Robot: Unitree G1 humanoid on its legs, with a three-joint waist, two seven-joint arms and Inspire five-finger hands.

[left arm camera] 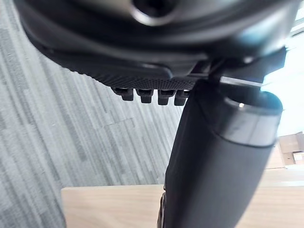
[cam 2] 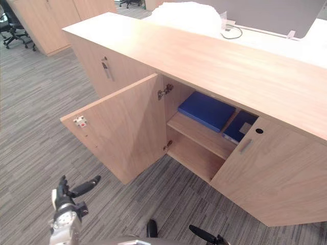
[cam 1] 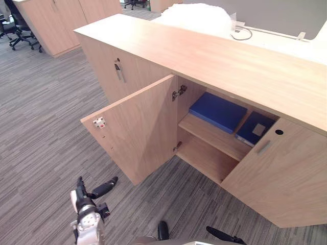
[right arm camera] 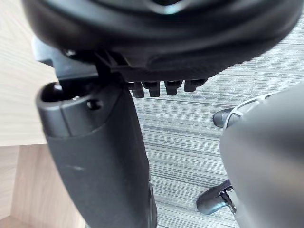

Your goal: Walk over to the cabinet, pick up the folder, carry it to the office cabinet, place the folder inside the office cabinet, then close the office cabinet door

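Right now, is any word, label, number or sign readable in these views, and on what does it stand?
No text can be read.
Pale label on the dark blue binder: too small to read.
Flat blue folder on the shelf: no print visible.
White catch plate with red dots on the open wooden cabinet door: no lettering visible.

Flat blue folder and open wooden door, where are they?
Flat blue folder (cam 1: 217,111), left eye view, its top cover.
Open light-wood cabinet door (cam 1: 140,127), left eye view, its inner face.

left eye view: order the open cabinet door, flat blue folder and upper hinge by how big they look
1. open cabinet door
2. flat blue folder
3. upper hinge
The differences are clear, with no ties.
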